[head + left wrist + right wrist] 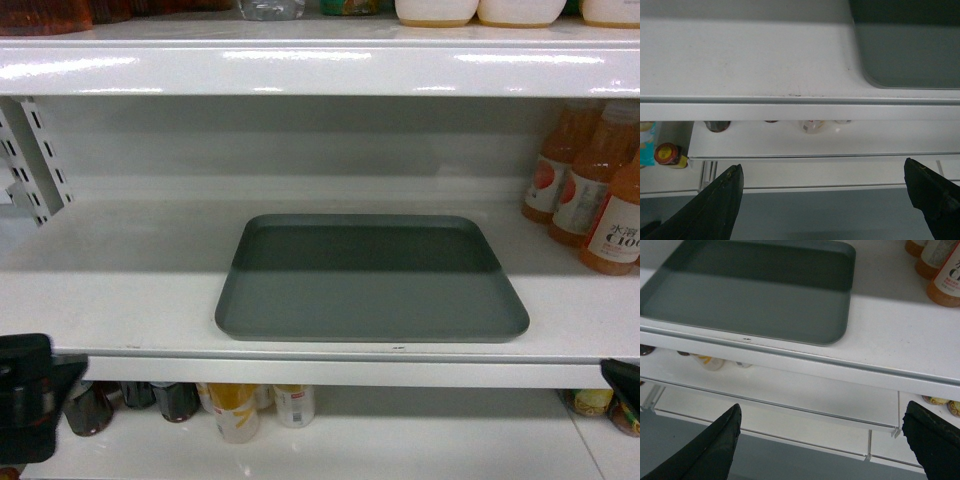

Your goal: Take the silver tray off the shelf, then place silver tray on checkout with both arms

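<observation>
Shelving fills the whole scene: the white shelf (120,300) runs across the middle of the head view, with another board above it and a lower one beneath holding cans and jars. No desk for the checkout appears in any view.

On the middle board lies the silver tray (370,275), flat, its near edge close to the shelf's front lip and its long side facing the robot. Nothing rests in it. Orange juice bottles (590,190) stand well to its right, clear of it, and a slotted bracket (35,160) hangs at the far left.

Below the shelf's front edge, the left gripper (822,200) points toward the lip, its two dark fingers spread wide with nothing between them; the tray's near left corner shows at the upper right of that wrist view. The right gripper (822,440) hangs likewise, spread wide and empty, with the tray's near right corner above and to the left of it. Neither gripper touches the tray or the shelf.

Judged from this, the task is at its start. The tray has not been lifted, and both arms are only lined up in front of and below the board. What remains is nearly everything: each gripper must rise to the tray's near edge or sides, close on the rim, draw it off the shelf level, carry it, and set it down on the checkout.
</observation>
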Motion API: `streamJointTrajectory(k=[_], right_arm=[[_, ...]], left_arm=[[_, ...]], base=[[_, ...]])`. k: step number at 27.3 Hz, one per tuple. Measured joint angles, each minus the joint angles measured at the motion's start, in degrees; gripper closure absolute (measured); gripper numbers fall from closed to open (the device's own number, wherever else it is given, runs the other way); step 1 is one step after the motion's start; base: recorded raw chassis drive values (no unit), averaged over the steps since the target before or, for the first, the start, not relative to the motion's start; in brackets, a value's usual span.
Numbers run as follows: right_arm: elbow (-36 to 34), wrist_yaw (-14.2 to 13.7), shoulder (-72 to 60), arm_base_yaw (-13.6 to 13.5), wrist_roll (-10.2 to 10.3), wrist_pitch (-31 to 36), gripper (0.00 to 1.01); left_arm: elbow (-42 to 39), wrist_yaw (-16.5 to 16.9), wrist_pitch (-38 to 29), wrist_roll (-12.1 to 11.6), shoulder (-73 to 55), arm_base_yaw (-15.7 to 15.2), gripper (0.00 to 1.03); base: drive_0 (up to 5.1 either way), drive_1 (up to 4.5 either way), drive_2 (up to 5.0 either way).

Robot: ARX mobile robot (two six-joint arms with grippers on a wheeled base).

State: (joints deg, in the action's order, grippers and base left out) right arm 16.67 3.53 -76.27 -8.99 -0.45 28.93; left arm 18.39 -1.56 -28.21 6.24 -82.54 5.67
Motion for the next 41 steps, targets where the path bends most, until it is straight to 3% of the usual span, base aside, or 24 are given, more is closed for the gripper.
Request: streamJointTrajectory(k=[9, 21, 25, 41], right_arm=[[7.28, -1.53, -14.25, 0.57, -0.02, 3.19, 0.03], [24.90, -2.99, -32.61, 1.95, 0.46, 1.49, 0.03], [29.33, -3.48, -36.35, 1.97, 0.57, -0.28, 0.03], [46.49, -4.72, -49.51, 2.27, 2.93, -8.52, 0.03]], left_arm=[[6.60, -1.29, -3.52, -0.22, -14.27, 0.57, 0.05], [23.30, -2.25, 0.15, 1.14, -29.94, 2.58, 0.05], [27.36, -1.40, 1.27, 1.38, -32.54, 3.72, 0.05], [42.75, -3.78, 8.50, 3.43, -43.45, 6.62, 0.05]], base=[[0.0, 0.00, 0.0], [0.0, 0.00, 0.0], [0.0, 0.00, 0.0], [0.0, 0.00, 0.0]])
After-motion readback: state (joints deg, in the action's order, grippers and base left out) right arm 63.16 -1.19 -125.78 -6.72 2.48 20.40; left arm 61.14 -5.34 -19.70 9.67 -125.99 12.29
